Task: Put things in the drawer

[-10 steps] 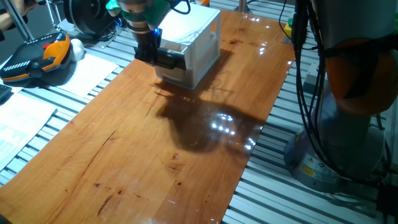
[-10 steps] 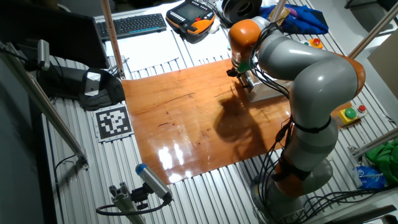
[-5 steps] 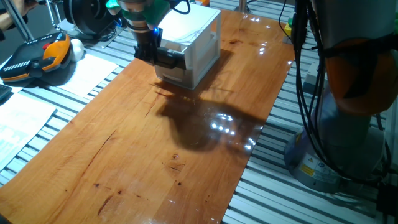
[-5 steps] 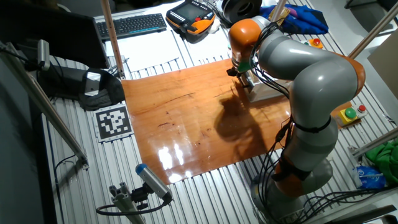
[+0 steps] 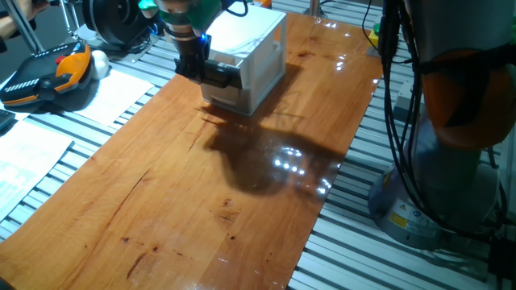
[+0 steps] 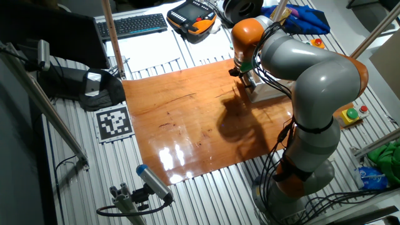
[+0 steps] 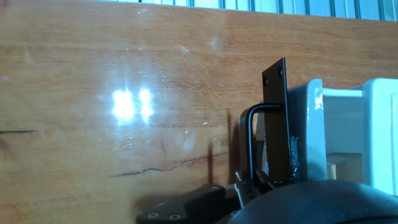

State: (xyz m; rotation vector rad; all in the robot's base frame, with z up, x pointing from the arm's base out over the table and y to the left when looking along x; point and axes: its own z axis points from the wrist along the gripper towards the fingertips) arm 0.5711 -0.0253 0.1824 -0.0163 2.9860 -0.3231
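Observation:
The white cabinet (image 5: 260, 55) stands at the far end of the wooden table; the arm hides most of it in the other fixed view (image 6: 272, 94). Its upper drawer (image 7: 309, 127) stands a little way out, with the dark handle bar (image 5: 220, 76) across its front. My gripper (image 5: 192, 69) is at the left end of that handle. In the hand view the fingertips (image 7: 241, 182) sit close together around the handle's bracket (image 7: 249, 143). A small beige wooden cube (image 7: 336, 169) shows partly inside the drawer.
The glossy wooden tabletop (image 5: 201, 185) stretches toward the camera. An orange and black teach pendant (image 5: 48, 76) and white papers (image 5: 24, 153) lie left of the table. The robot's base (image 5: 451, 121) stands at the right. A keyboard (image 6: 134, 25) lies beyond the table.
My gripper has not moved. Nothing else has visibly moved.

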